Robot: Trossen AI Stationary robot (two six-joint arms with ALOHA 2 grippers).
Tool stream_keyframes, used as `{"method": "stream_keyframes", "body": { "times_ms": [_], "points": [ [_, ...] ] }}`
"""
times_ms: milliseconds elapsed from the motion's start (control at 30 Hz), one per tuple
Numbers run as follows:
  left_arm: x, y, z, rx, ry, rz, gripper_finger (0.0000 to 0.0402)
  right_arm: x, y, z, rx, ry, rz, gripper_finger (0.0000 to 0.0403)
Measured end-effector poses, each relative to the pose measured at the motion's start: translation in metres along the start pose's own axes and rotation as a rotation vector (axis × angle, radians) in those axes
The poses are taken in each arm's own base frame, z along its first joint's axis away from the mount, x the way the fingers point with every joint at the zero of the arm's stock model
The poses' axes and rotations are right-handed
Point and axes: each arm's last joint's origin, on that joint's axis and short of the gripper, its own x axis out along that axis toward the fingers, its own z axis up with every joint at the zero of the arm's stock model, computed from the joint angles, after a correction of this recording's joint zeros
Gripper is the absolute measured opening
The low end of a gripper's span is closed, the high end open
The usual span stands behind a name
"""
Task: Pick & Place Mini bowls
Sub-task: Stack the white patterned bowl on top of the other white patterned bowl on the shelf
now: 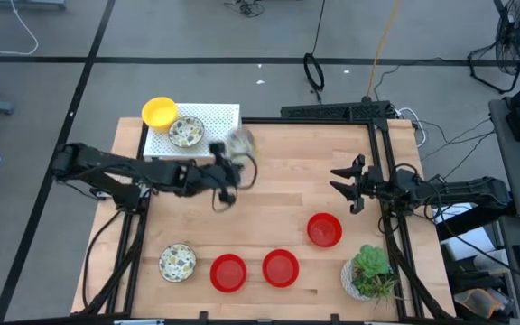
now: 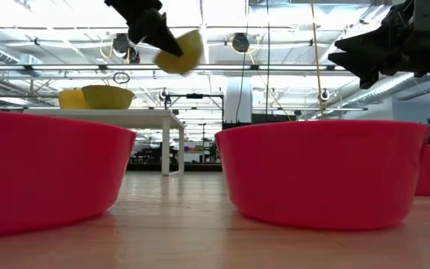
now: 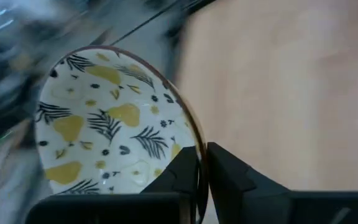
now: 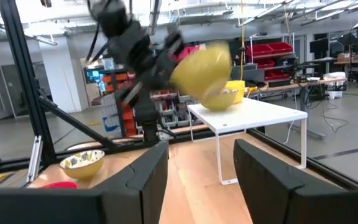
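My left gripper [image 1: 231,164] is over the table's far middle, beside the white raised shelf [image 1: 219,116], and is shut on a mini bowl [image 3: 114,124]. That bowl is white inside with yellow fruit and dark leaves, and yellow outside [image 4: 201,67]. On the shelf sit a plain yellow bowl [image 1: 159,112] and a patterned bowl [image 1: 186,132]. Resting on the table are another patterned bowl [image 1: 178,262] and three red bowls [image 1: 228,272] [image 1: 281,267] [image 1: 324,229]. My right gripper [image 1: 350,183] waits open at the right side, touching nothing. My left gripper pinches the patterned bowl's rim [image 3: 196,144], one finger [image 3: 179,171] inside the bowl and one finger [image 3: 232,171] outside. The bowl is lifted clear of table and shelf and tipped on its side [image 2: 181,51], sticking out past the fingertips.
A green potted plant [image 1: 370,271] stands at the near right corner. The two nearest red bowls [image 2: 327,172] fill the low view. Bare wood lies in the table's middle [image 1: 278,203]. The shelf stands on thin white legs [image 4: 221,158].
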Motion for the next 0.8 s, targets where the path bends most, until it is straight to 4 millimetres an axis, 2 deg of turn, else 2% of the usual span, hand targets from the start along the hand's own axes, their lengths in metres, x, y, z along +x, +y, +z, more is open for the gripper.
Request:
{"method": "stream_keyframes", "body": {
  "times_ms": [100,200,367,467,633,800],
  "points": [
    [-0.006,0.031,-0.002,-0.044,0.117,0.129,0.0019,0.000,0.000,0.000,-0.001,0.004,-0.001,0.0169],
    [-0.008,0.057,-0.008,-0.108,0.229,0.178,0.0010,0.000,0.000,0.000,-0.001,0.004,-0.001,0.0169],
    [-0.010,0.090,-0.023,-0.236,0.387,0.139,0.0028,0.000,0.000,0.000,-0.001,0.005,-0.001,0.0169],
    [-0.009,0.098,-0.037,-0.306,0.477,0.060,0.0033,0.000,0.000,0.000,-0.001,0.004,-0.001,0.0169],
    [-0.008,0.106,-0.056,-0.404,0.614,-0.029,0.0010,0.000,0.000,0.000,-0.001,0.004,-0.001,0.0169],
    [-0.007,0.107,-0.060,-0.469,0.635,-0.107,0.0025,0.000,0.000,0.000,-0.001,0.004,-0.001,0.0169]
  ]
}}
